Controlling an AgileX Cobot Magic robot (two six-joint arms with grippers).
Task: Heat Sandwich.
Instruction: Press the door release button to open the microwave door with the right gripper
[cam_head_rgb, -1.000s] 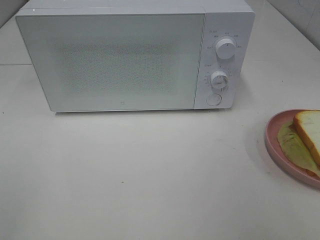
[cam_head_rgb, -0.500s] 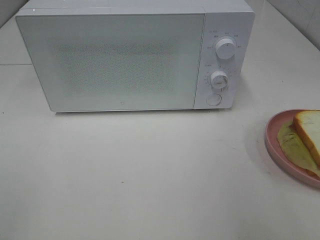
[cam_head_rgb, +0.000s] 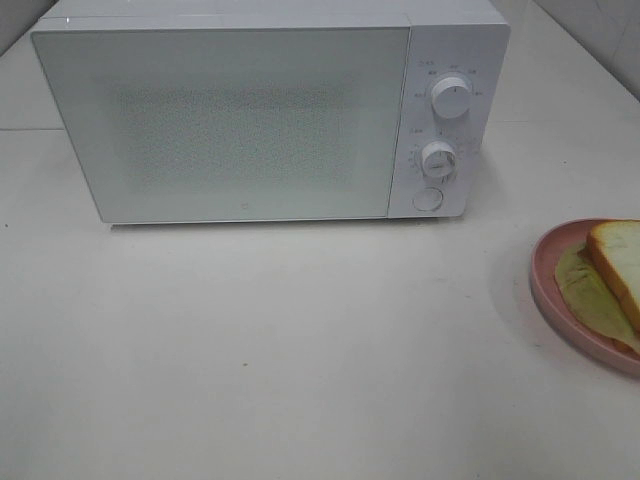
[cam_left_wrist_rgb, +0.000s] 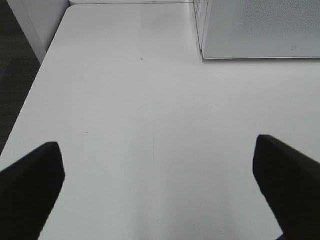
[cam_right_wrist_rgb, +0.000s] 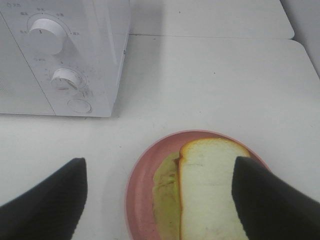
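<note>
Sandwich (cam_right_wrist_rgb: 205, 190) on pink plate (cam_right_wrist_rgb: 136, 200); microwave (cam_head_rgb: 230, 120) dial print unreadable; left fingers (cam_left_wrist_rgb: 30, 185), right fingers (cam_right_wrist_rgb: 42, 200) spread, empty.

the sandwich (cam_head_rgb: 618, 262) and pink plate (cam_head_rgb: 543, 278) run off the high view's right edge; dial labels (cam_head_rgb: 452, 69) too small to read.

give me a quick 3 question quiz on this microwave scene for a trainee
1. True or false: the microwave door is shut.
2. The sandwich lies on: A) the bare table B) a pink plate C) the microwave's top.
3. Fill in: the sandwich shows between the open fingers of the ____ gripper.
Key: 1 true; 2 B; 3 right gripper.
</note>
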